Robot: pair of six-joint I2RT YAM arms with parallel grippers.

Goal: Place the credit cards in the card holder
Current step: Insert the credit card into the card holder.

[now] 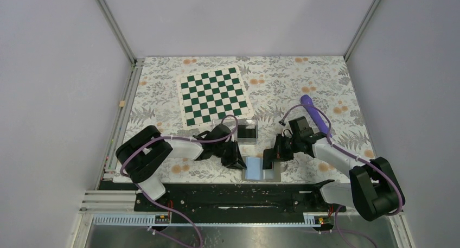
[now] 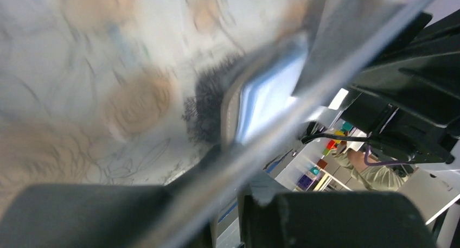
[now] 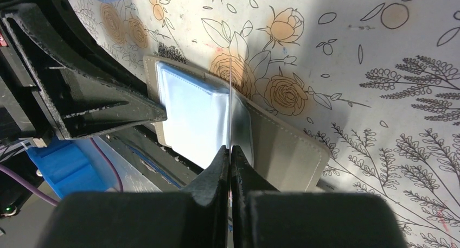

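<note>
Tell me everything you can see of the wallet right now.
The wallet lies open and flat on the floral tablecloth at the near table edge, between the two arms. Its outside looks like taupe stitched leather; the inside is light blue with a sewn pocket. The left hand has its tip on the blue left half. The right hand, shut on a thin sheet seen edge-on, probably a card, hangs over the middle.
</note>
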